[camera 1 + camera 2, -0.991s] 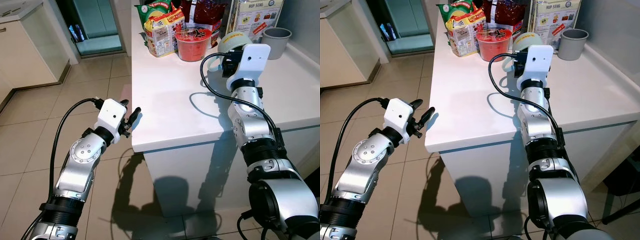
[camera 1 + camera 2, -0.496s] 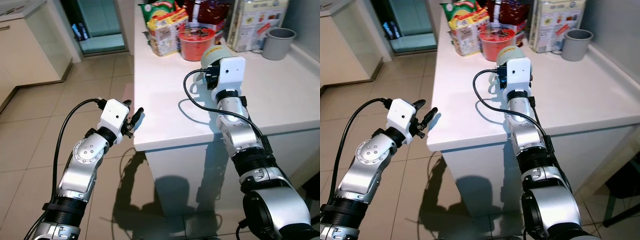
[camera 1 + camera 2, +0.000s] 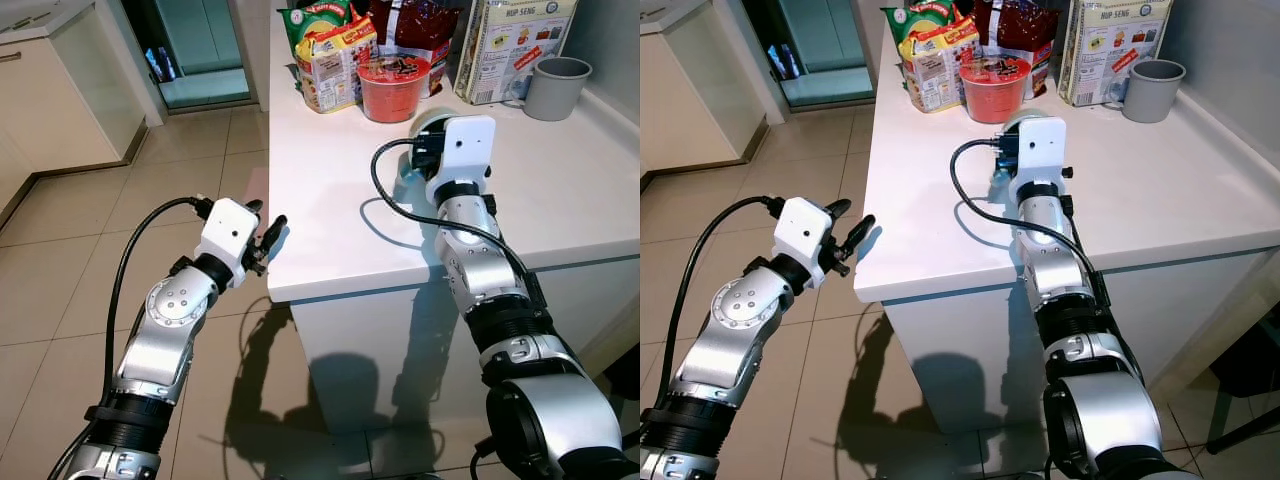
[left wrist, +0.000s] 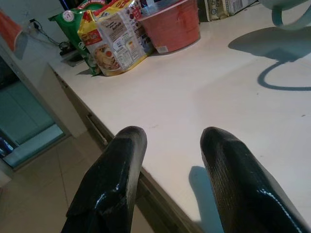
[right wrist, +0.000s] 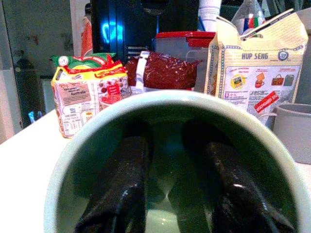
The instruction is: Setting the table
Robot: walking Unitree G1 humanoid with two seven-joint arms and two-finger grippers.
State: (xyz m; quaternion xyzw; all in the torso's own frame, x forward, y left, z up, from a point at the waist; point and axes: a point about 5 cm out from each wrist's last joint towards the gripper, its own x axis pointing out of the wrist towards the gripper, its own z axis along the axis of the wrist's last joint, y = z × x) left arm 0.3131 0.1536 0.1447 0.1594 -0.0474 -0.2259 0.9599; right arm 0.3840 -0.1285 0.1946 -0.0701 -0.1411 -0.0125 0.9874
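Right wrist view has the right gripper (image 5: 167, 194) with both fingers spread inside one green mug (image 5: 170, 160), just in front of the red bowl (image 3: 392, 85). Probably mid-carry; next it needs a spot on the worktop (image 3: 330, 190). Left gripper (image 3: 265, 236) waits open, empty, off the worktop's edge. One grey cup (image 3: 556, 87) too.

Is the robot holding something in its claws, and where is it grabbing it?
The right gripper has both fingers inside a pale green mug; whether they actually grip it cannot be told. The left gripper is open and holds nothing, beside the white counter's edge.
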